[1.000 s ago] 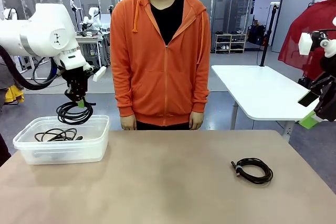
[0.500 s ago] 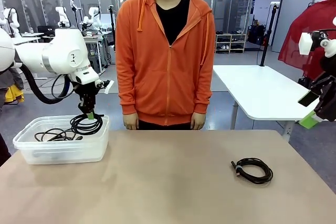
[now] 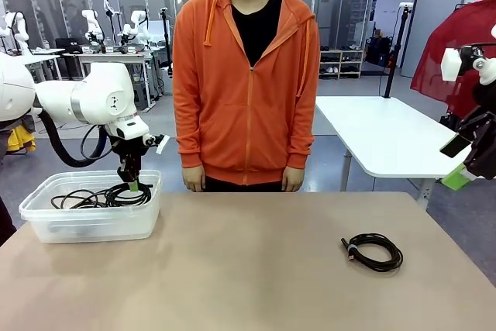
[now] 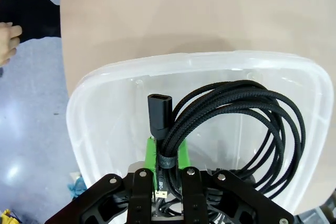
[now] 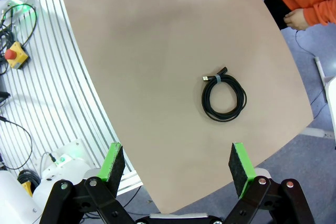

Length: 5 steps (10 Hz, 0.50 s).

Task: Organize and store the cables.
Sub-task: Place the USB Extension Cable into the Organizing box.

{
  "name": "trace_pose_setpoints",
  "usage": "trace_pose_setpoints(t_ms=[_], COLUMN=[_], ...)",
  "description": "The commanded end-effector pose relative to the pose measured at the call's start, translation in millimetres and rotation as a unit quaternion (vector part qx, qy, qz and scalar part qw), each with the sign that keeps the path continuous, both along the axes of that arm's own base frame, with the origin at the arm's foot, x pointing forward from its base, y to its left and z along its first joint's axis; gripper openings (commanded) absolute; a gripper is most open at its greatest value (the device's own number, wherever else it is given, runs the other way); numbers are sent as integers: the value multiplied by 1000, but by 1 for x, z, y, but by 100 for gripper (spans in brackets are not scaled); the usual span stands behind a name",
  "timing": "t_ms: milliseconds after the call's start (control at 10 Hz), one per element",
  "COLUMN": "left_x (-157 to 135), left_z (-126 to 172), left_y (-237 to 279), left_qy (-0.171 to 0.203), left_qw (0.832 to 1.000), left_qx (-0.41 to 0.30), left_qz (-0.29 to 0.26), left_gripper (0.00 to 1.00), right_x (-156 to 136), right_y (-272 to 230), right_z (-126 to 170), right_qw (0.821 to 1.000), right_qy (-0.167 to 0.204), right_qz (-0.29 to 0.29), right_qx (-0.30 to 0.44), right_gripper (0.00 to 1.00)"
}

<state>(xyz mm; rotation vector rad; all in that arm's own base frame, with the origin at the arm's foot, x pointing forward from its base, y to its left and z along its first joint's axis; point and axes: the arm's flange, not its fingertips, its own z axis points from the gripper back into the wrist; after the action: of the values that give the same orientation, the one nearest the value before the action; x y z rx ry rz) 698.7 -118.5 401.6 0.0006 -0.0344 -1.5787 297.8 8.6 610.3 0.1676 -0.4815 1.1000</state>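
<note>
Lowered into the bin, left gripper pinches a coiled cable (right gripper spread).

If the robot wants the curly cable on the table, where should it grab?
Probably at the band by its plugs, from straight above: the coiled cable lies flat on the table, and its open middle has room for one finger.

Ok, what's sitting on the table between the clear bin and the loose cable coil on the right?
Nothing: the front view shows bare tabletop from the clear bin to the cable coil.
</note>
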Motion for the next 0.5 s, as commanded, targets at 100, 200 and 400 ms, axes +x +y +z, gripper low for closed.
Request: trace_pose_setpoints(t_ms=[100,200,400], left_x=[9,8,5], left_z=[-3,-5,1], left_y=[1,1,2], left_qy=[19,21,17], left_qw=[1000,1000,1000], left_qx=[8,11,12], left_qz=[8,10,9], left_gripper=[34,44,72], right_x=[0,0,0], right_y=[1,1,1], right_z=[2,2,2], right_qw=[1000,1000,1000], right_qy=[3,3,3], right_qz=[-4,-4,-4], right_qx=[-1,-1,-1], right_gripper=[100,100,100])
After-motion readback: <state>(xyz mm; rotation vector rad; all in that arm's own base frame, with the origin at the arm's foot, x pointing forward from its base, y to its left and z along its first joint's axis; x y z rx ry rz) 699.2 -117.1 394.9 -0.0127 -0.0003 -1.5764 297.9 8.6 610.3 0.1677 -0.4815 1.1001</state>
